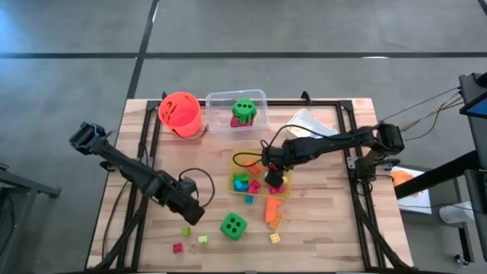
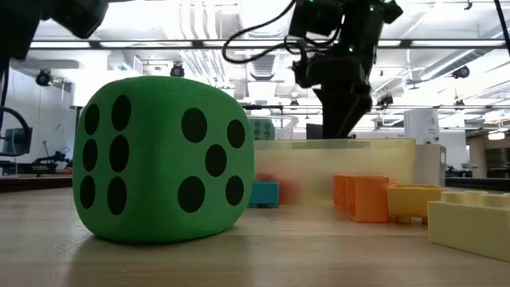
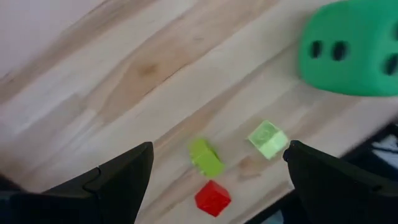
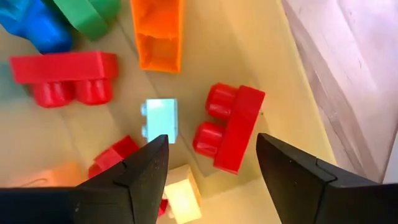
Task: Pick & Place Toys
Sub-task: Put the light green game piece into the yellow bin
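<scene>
My right gripper hangs open over the yellow tray, fingers pointing down. Below it in the tray lie a red block, a pale blue block, another red block and an orange block. My left gripper stands open above the near left of the table. Under it lie a green block, a light green block and a red block. A green die rests on the table beside them. Neither gripper holds anything.
An orange bucket, a clear tray holding a second green die, and a white tray stand along the far edge. Orange blocks, a blue block and a yellow block lie near the yellow tray.
</scene>
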Controlling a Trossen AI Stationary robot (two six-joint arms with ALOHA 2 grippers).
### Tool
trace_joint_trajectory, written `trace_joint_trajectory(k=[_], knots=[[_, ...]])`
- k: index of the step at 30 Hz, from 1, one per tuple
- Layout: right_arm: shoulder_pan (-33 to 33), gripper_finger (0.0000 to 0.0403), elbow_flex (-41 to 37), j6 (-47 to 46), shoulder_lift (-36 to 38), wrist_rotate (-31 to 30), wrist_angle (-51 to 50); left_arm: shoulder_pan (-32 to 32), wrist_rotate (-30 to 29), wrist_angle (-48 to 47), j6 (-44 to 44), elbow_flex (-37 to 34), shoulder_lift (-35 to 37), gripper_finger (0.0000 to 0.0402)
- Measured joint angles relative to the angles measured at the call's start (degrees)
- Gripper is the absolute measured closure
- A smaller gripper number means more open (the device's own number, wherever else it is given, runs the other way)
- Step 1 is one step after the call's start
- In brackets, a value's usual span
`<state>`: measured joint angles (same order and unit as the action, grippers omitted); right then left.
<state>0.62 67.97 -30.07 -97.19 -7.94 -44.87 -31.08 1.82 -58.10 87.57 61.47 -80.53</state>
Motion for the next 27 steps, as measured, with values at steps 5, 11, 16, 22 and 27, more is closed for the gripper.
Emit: trace_joint_trajectory(k=[5, 11, 16, 22, 27], knots=[[0.57, 0.0164, 2.58, -2.74, 1.58, 0.25, -2.8, -2.1, 1.16, -0.84, 4.93, -0.02, -3.18, 0.0041], [2.97, 0.0164, 4.84, -3.45, 5.7, 0.31, -6.0, -4.51, 3.49, -0.02, 13.61, -0.01, -6.24, 0.0041], [5.48, 0.0164, 4.67, -6.64, 10.69, -0.72, -5.88, -7.26, 4.36, 0.88, 21.07, 0.0, -8.81, 0.0041], [9.37, 0.0164, 2.63, -10.21, 16.19, -6.63, -5.92, -9.88, 5.7, 2.77, 27.27, 0.0, -14.12, 0.0041], [12.76, 0.0164, 2.03, -11.93, 18.74, -10.5, -5.74, -10.14, 5.7, 6.87, 30.12, 0.0, -18.29, 0.004]])
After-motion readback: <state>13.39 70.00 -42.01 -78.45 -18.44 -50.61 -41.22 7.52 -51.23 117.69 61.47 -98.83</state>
